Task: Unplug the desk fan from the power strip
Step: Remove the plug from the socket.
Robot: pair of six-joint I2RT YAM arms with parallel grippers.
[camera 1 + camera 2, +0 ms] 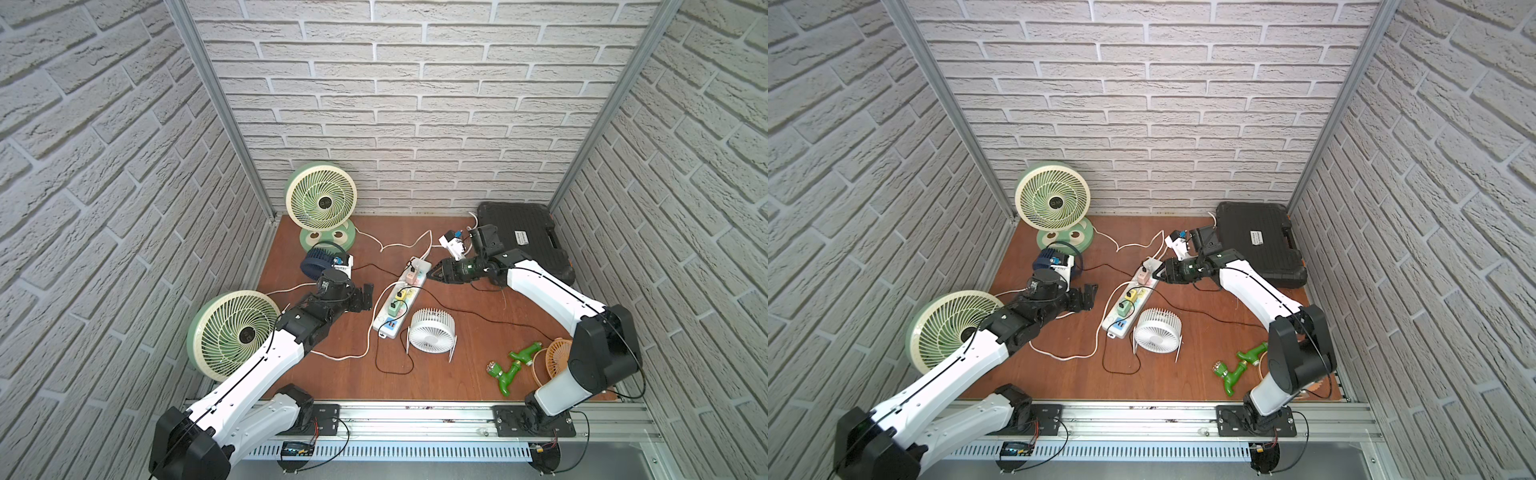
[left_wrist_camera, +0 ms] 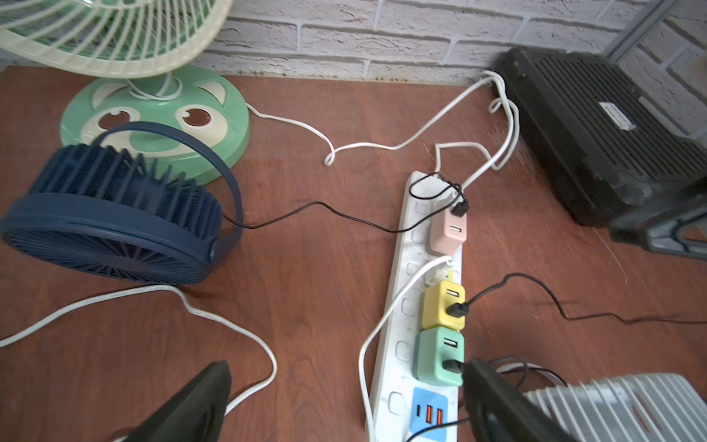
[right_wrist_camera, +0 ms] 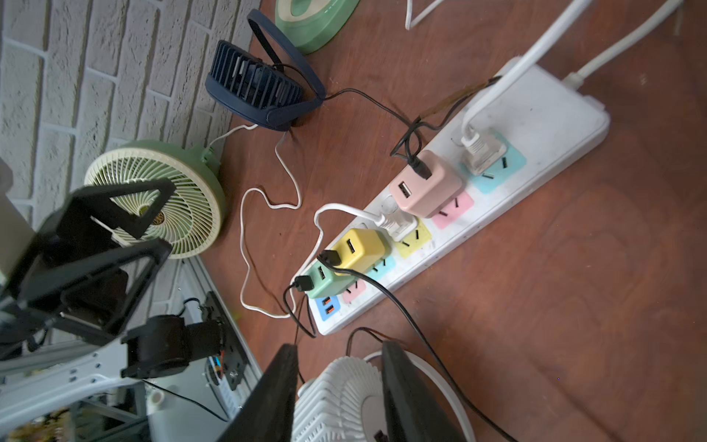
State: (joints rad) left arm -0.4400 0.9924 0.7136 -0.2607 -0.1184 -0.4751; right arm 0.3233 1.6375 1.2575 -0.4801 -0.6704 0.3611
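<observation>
The white power strip (image 1: pixel 422 266) (image 1: pixel 1154 264) (image 2: pixel 398 344) (image 3: pixel 535 111) lies slantwise mid-table with pink (image 3: pixel 424 187), yellow (image 3: pixel 361 247) and green adapters and white plugs in it. A white desk fan (image 1: pixel 431 332) (image 3: pixel 336 402) lies by its near end, and a navy fan (image 1: pixel 318 262) (image 2: pixel 111 222) sends a black cord to the pink adapter. My right gripper (image 1: pixel 431 274) (image 1: pixel 1157 276) (image 3: pixel 338 346) hovers beside the pink adapter, jaws narrowly apart and holding nothing. My left gripper (image 1: pixel 365 297) (image 2: pixel 346 367) is wide open, left of the strip.
Two green fans (image 1: pixel 322 197) (image 1: pixel 232 332) stand at the back left and front left. A black case (image 1: pixel 523 237) fills the back right. Green plastic taps (image 1: pixel 515 365) and an orange fan (image 1: pixel 557 357) lie at the front right. White and black cords cross the table.
</observation>
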